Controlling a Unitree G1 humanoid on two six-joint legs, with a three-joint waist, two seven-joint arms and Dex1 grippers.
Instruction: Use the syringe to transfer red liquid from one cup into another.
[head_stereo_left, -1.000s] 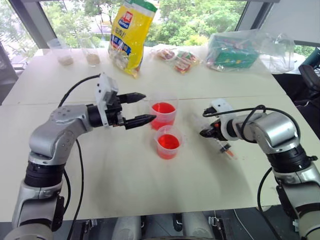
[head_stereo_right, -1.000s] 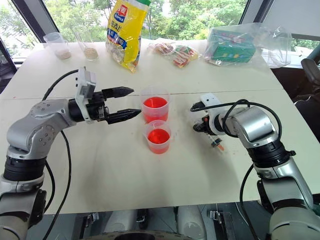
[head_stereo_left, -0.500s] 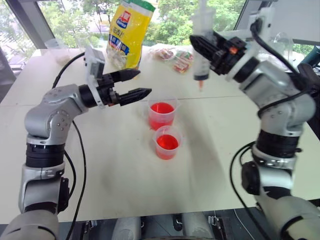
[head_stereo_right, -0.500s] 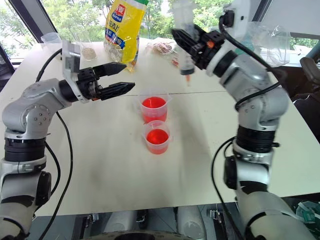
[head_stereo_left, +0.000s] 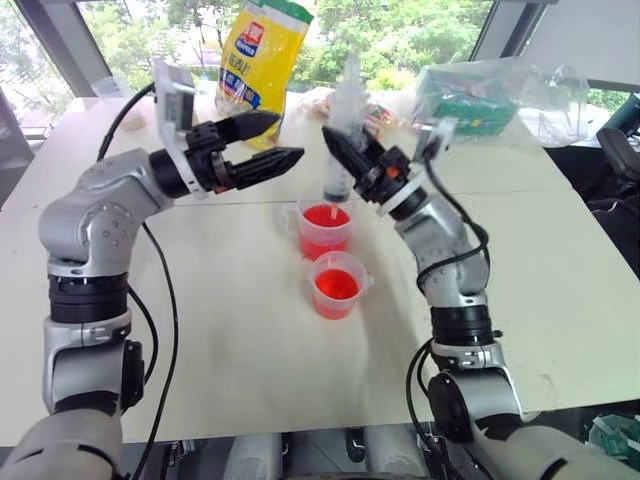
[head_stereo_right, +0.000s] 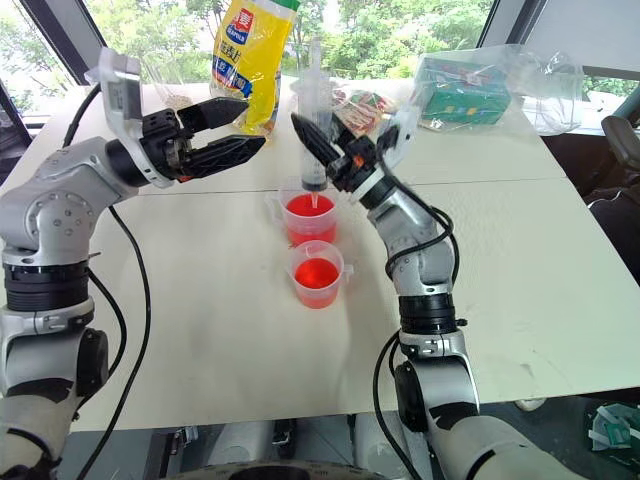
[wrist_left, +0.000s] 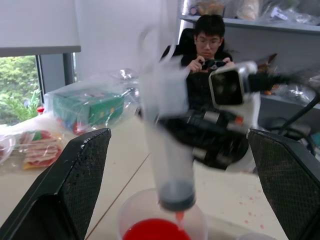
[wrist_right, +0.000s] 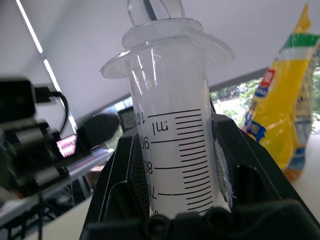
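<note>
Syringe (head_stereo_right: 315, 120), large, clear plastic, stays clamped upright in my right claw (head_stereo_right: 318, 152), tip over the twelve-o'clock clear cup of red liquid (head_stereo_right: 308, 211). Next I'd sink it straight down; my left claw (head_stereo_right: 240, 125), at nine o'clock, gapes wide and empty.

Silver arms, black cables, joints

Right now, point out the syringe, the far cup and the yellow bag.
syringe (head_stereo_right: 315, 150), right eye view, mid barrel.
far cup (head_stereo_right: 296, 233), right eye view, front wall.
yellow bag (head_stereo_left: 258, 62), left eye view, printed front.

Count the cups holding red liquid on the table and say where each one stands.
2. The far cup stands directly under the tip of the syringe, which the right gripper holds upright. The near cup stands just in front of it, closer to the robot. None seems hidden.
</note>
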